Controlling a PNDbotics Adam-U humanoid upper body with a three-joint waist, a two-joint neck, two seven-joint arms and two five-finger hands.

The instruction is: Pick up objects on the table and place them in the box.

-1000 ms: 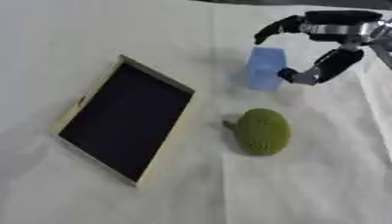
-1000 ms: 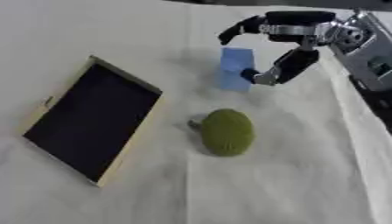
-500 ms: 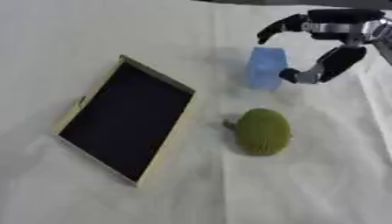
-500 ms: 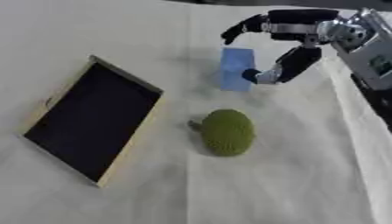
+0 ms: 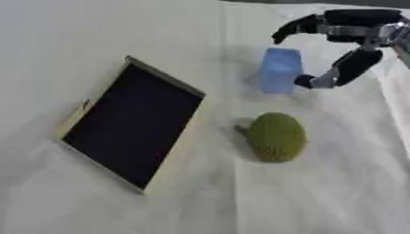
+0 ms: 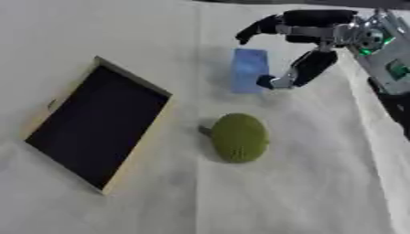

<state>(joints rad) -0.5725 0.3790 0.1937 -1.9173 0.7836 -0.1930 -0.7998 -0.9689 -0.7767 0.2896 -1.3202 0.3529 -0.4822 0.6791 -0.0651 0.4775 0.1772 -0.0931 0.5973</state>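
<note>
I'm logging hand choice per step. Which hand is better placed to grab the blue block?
The right hand: it is already beside the blue block, fingers and thumb spread around it. The left hand shows in neither view.

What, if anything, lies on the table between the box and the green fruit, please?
Nothing: only bare white cloth separates the box from the green fruit, as the left eye view shows.

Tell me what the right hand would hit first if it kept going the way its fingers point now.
Most likely the blue block. The right hand comes in from the right, fingers and thumb spread toward the block, not yet closed on it. Depth is unclear, so it may sit slightly above.
</note>
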